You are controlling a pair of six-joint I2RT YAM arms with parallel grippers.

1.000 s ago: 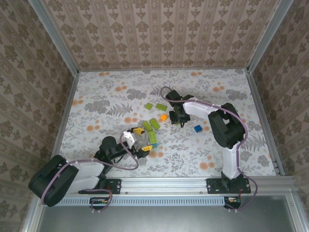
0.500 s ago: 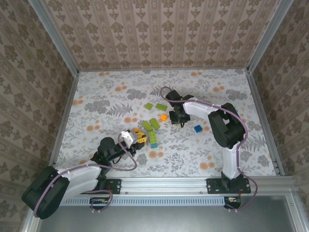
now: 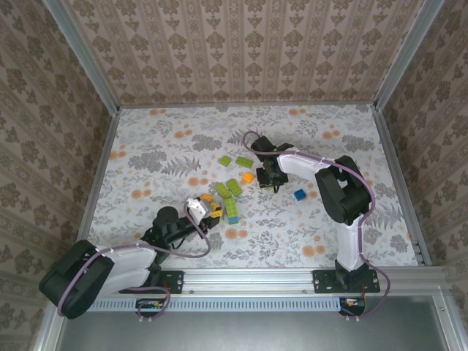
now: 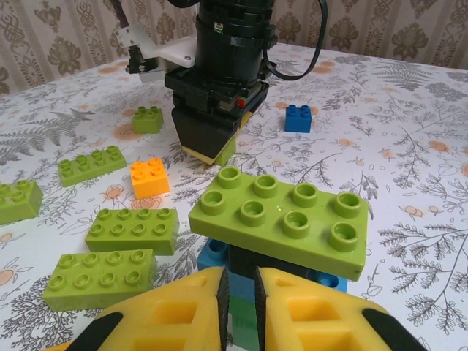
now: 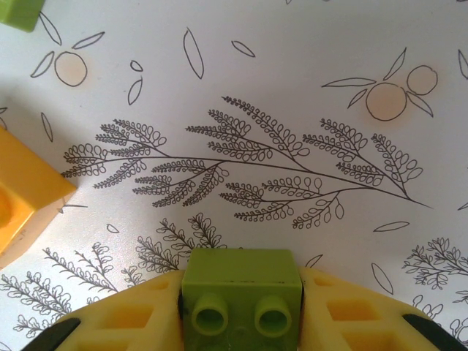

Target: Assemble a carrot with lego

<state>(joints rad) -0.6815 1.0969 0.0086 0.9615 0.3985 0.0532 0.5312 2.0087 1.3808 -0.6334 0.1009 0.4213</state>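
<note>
The carrot is an upright stack: a lime-green plate on black, blue and dark green bricks. It also stands mid-table in the top view. My left gripper is shut, its tips low against the stack's near side, and blue and dark green show through the thin slit between the pads. From above, the left gripper sits just left of the stack. My right gripper is shut on a small lime-green brick just above the table. That right gripper faces me beyond the stack.
Loose lego lies around: an orange brick, a blue brick and several lime-green bricks left of the stack. In the right wrist view the orange brick is at the left edge. Patterned walls fence the table.
My left gripper's fingers have gone from wide open to shut while moving in toward the stack. The right arm and its brick have not moved.
</note>
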